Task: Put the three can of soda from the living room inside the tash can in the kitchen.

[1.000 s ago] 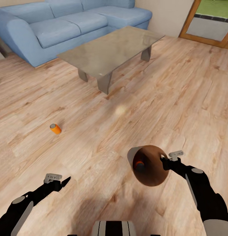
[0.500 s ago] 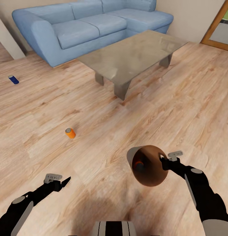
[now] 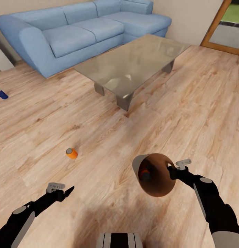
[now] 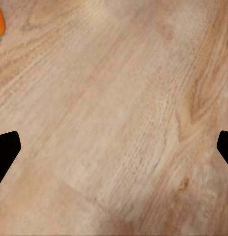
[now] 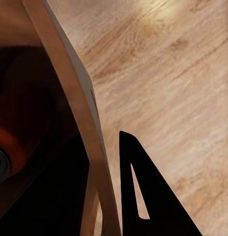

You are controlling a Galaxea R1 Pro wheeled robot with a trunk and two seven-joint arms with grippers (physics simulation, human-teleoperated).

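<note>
- Nearest, the right hand point(image 3: 171, 167) is clamped on the rim of the grey trash can point(image 3: 155, 174), which hangs tipped on its side above the wood floor point(image 3: 188, 113), its brown inside facing the robot.
- In the right wrist view one dark finger point(image 5: 143, 196) sits outside the can's wall point(image 5: 77, 108).
- An orange soda can point(image 3: 145, 173) lies inside the bin, silver end showing.
- The left hand point(image 3: 66, 190) hangs low over the floor, spread wide and holding nothing; in its wrist view the fingertips point(image 4: 6, 150) stand far apart over bare boards.
- A second orange soda can point(image 3: 71, 153) stands upright on the floor, ahead of the left hand and well apart from it.
- Farther on stands the glass-topped coffee table point(image 3: 133, 63).
- A dark blue soda can point(image 3: 1, 94) lies on the floor far to the left.
- Behind the table is the light-blue corner sofa point(image 3: 74, 32), with a wood-framed glass door point(image 3: 224, 29) to the right.
</note>
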